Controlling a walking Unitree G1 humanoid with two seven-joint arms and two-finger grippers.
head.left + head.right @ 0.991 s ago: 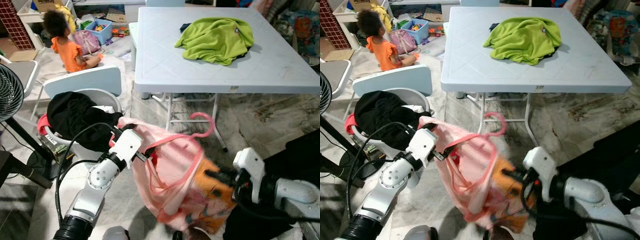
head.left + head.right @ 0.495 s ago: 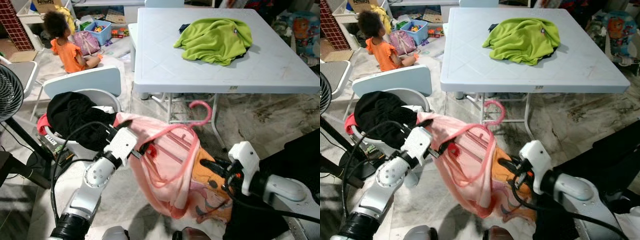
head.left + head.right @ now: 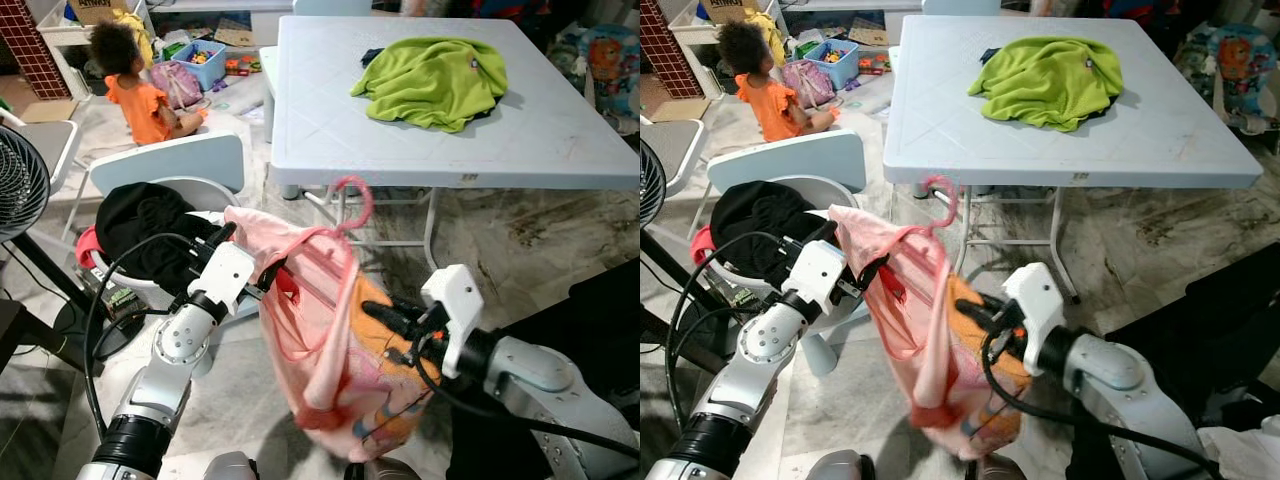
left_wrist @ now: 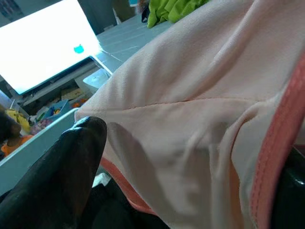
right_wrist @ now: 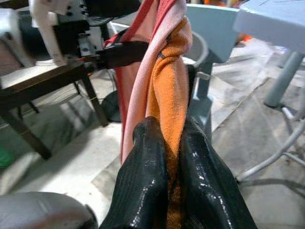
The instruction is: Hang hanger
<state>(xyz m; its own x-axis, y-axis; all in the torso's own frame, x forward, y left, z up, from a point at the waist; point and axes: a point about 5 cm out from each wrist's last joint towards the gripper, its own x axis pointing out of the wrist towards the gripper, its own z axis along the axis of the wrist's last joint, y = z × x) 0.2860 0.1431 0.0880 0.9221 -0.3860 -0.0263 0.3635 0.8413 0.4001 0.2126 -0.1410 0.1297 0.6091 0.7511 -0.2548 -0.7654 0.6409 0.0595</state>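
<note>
Right wrist view: right claw (image 5: pixel 172 143) pinched narrow on the orange fabric of the garment (image 3: pixel 345 340), two black fingers (image 5: pixel 145 167) closed with cloth between them. Left claw (image 3: pixel 268 280) clamped at the shoulder end of the pink hanger (image 3: pixel 345 210), under the pink cloth; left wrist view blocked by that cloth, one black finger (image 4: pixel 62 181) visible beside it.

Location of task item: hanger held in mid-air between the two arms, hook uppermost and just below the near edge of the white surface (image 3: pixel 560 140). Garment draped on it, hanging toward the floor. No rail or rod identified in the head views.

Risks, as judged:
- Slippage off the hanger. Cause: weight bunched to one side, right claw pulling on fabric alone.
- Hook snagging the surface edge or its frame (image 3: pixel 340 215). Cause: hook close beneath the edge, any lift carrying it into contact.
- Loss of hold at the left claw. Cause: cloth apparently trapped in the grip with the hanger, contact not verifiable.
- Trailing hem catching the white chair (image 3: pixel 165 165) or laundry basket (image 3: pixel 150 285), both near the left arm.
- Person (image 3: pixel 135 85) seated on the floor well beyond the chair; no present conflict, noted for any walking move.

Pose: left arm bent, forearm raised forward, wrist angled inward. Right arm extended across the body toward the left, claw level with the garment's middle.
</note>
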